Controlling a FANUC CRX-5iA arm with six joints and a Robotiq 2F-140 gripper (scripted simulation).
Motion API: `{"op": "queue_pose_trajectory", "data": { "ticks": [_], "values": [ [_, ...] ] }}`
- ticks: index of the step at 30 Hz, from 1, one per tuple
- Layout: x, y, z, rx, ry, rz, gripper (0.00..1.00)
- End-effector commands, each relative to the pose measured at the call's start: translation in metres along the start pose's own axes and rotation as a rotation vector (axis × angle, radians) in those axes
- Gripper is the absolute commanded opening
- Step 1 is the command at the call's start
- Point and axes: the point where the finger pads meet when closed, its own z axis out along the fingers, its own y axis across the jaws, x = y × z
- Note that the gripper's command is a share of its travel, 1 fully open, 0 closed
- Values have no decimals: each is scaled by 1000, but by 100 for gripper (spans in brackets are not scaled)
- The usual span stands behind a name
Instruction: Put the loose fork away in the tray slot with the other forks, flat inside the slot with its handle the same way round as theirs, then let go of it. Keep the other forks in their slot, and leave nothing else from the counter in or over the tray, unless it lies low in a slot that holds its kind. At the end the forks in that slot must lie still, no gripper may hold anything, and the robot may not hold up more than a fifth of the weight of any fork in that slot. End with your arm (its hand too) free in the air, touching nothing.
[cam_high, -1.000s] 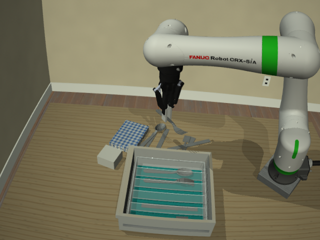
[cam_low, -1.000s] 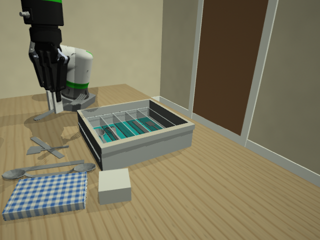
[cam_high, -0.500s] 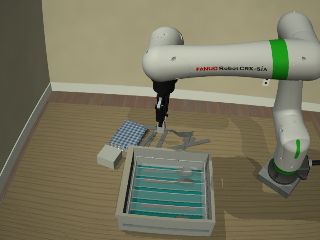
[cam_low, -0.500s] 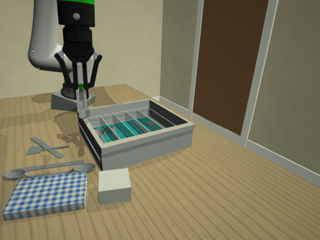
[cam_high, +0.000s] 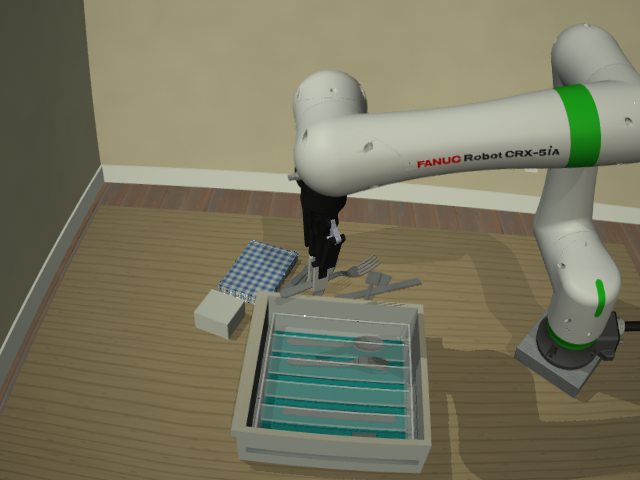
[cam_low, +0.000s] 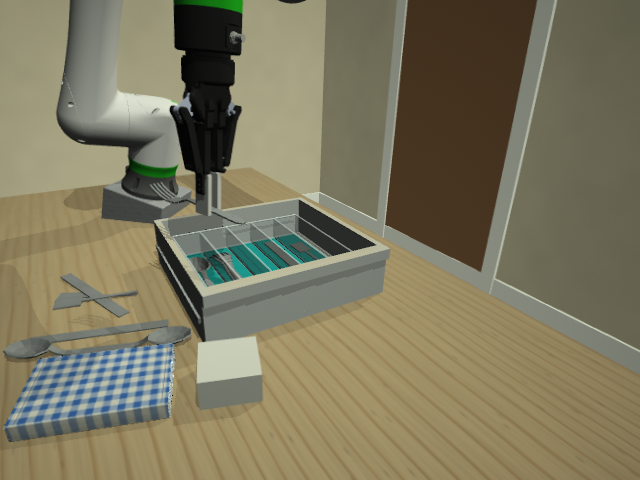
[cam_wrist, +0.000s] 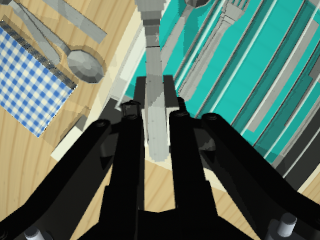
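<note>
1. Top view, left of centre: a blue-checked cloth (cam_high: 258, 268) (cam_low: 93, 387) (cam_wrist: 35, 80) lies on the counter (cam_high: 129, 361) (cam_low: 439, 387) (cam_wrist: 155, 195), outside the drawer box.
2. Centre, right of the cloth: the claw (cam_high: 316, 284) (cam_low: 208, 205) (cam_wrist: 155, 90) is clamped on the handle of the loose fork (cam_high: 354, 271) (cam_low: 231, 215) (cam_wrist: 155, 70), holding it up. Its handle points to the left of the frame, its tines to the upper right.
3. Lower centre: the tray (cam_high: 336, 397) (cam_low: 248, 258) (cam_wrist: 250, 65) sits inside the box. The other forks (cam_high: 320, 363) (cam_low: 226, 260) (cam_wrist: 205, 60) lie in its second slot from the top, handles left, tines right.
4. Step in hand, as I judge it: carrying the fork to the tray. Next calls for bringing it over that slot, clear of the rim, and turning it slightly parallel with the dividers, handle left. It should then go down level and low before release; a tilted fork could catch a divider. Finally, the claw should rise free.
</note>
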Motion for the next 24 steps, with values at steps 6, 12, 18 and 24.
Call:
{"op": "queue_pose_trajectory", "data": {
  "ticks": [6, 12, 18, 24],
  "values": [
    [-18, 33, -4, 15, -9, -523, 4],
    [-22, 42, -5, 30, -7, -803, 4],
    [-26, 50, -6, 48, -1, -1076, 4],
    [-27, 54, -7, 65, 6, -1356, 4]
  ]
}}
